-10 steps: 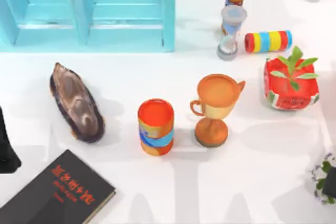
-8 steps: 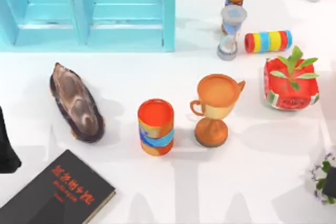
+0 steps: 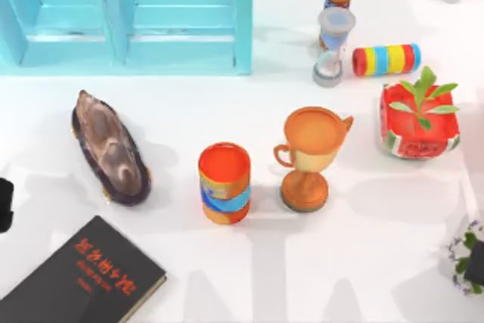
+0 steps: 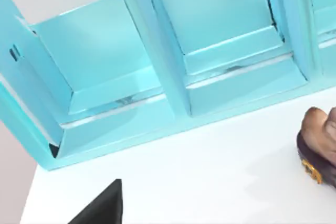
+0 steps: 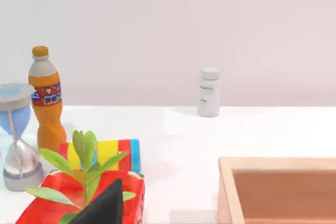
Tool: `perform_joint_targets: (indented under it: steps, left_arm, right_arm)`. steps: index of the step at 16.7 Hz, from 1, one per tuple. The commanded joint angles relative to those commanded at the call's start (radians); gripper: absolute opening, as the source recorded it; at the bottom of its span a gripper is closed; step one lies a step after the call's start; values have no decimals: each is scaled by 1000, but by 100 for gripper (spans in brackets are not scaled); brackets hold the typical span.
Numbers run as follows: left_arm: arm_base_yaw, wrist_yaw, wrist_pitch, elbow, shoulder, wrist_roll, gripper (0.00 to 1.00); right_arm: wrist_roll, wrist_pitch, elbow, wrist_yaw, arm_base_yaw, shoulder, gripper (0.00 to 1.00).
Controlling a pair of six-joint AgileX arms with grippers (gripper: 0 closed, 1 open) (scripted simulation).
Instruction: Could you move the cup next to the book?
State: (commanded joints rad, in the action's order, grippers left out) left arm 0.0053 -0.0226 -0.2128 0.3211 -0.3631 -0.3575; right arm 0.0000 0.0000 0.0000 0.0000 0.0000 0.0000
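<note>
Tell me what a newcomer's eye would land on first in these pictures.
The big turquoise shelf along the table's far left edge stands out first. Next come the orange goblet and the red-orange cup side by side mid-table, then the black book at the near left corner and the red planter on the right.

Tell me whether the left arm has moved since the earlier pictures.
Yes. In the top view the left arm has drawn back toward the table's left edge, away from the book.
</note>
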Motion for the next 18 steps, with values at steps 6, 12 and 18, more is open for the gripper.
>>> perform_joint_targets:
  steps: [6,12,18]
  left_arm:
    - [59,-8,-332,448,-594,-549,100]
    - [199,3,-686,877,-1165,-1107,100]
    - [395,17,-959,1211,-1492,-1545,100]
  right_arm:
    - [0,0,0,0,0,0,100]
    - [0,0,0,0,0,0,100]
    - [0,0,0,0,0,0,100]
